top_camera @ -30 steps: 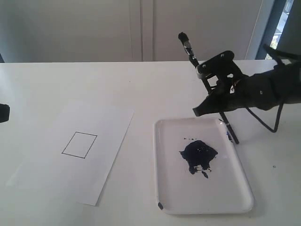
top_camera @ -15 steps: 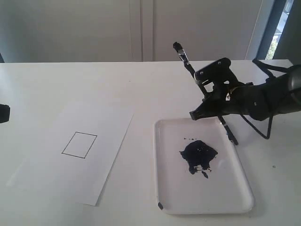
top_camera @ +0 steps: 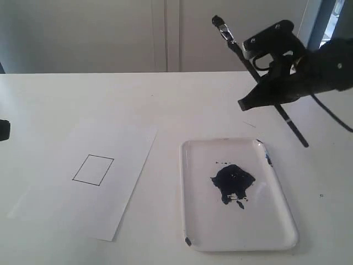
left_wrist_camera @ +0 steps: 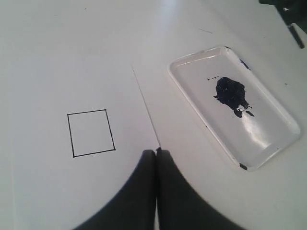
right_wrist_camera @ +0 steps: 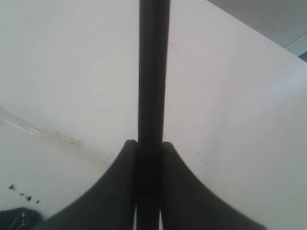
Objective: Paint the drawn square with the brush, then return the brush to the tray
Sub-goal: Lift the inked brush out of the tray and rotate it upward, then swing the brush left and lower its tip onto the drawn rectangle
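The brush point(top_camera: 234, 45) is a long black stick held slantwise in the air, its silver ferrule and dark tip pointing up and its handle end low to the right. My right gripper point(top_camera: 248, 102) is shut on its handle point(right_wrist_camera: 153, 72), above the table behind the tray point(top_camera: 265, 221). The tray carries a dark blue paint blot point(top_camera: 231, 181). The drawn square point(top_camera: 93, 169) on the white paper is white inside point(left_wrist_camera: 91, 132). My left gripper point(left_wrist_camera: 156, 151) is shut with nothing in it, above the paper's edge; only a dark bit of the left gripper point(top_camera: 3, 131) shows at the exterior view's left border.
The paper sheet point(top_camera: 121, 138) lies at an angle left of the tray, with a strip of bare table between them. The left wrist view shows the tray point(left_wrist_camera: 268, 139), the blot point(left_wrist_camera: 230, 91) and the brush's handle end point(left_wrist_camera: 296, 38) beyond it.
My right gripper has risen and moved right with the brush. The handle end has come off the tray's far right rim and now hangs above the table.
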Motion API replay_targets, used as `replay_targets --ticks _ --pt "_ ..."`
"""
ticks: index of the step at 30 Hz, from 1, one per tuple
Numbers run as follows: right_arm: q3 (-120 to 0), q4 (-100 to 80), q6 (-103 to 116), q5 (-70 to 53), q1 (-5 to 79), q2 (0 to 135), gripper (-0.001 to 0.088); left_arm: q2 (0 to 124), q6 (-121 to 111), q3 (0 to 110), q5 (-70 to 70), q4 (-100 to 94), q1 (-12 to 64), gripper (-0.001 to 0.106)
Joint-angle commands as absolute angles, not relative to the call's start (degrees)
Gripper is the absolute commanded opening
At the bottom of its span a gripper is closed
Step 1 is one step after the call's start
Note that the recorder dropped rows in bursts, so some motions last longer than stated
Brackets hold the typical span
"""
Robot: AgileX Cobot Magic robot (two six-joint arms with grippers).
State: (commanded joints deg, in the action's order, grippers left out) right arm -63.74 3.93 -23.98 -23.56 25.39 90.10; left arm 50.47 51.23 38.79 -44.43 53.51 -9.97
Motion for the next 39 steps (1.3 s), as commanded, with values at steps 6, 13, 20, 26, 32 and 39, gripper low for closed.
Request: replay_targets --ticks 6,13,20,26,32,39 --pt "-68.2 23.3 -40.7 -36.1 31.0 89.8 0.0 54.6 51.3 38.8 -44.4 51.8 -10.0 0.0" --pt "-71.1 23.3 -40.0 -47.1 35.6 89.9 0.0 58.2 51.2 38.8 -42.8 49.2 -10.0 0.0" --pt "-73.1 20.6 -37.0 -53.5 40.3 91.6 0.0 62.9 51.2 38.8 -39.7 47.5 -7.6 0.0" --pt "-73.5 19.0 -35.3 -55.3 44.8 95.1 0.0 67.5 48.8 38.8 -35.6 42.2 -3.6 0.0" --pt "-74.1 16.3 -32.4 -54.9 48.1 98.4 0.0 70.4 46.9 38.8 -32.5 39.9 -2.7 0.0" --pt "-77.6 9.5 -28.1 -55.6 52.4 103.2 0.0 77.3 46.0 38.8 -30.0 38.6 -2.7 0.003"
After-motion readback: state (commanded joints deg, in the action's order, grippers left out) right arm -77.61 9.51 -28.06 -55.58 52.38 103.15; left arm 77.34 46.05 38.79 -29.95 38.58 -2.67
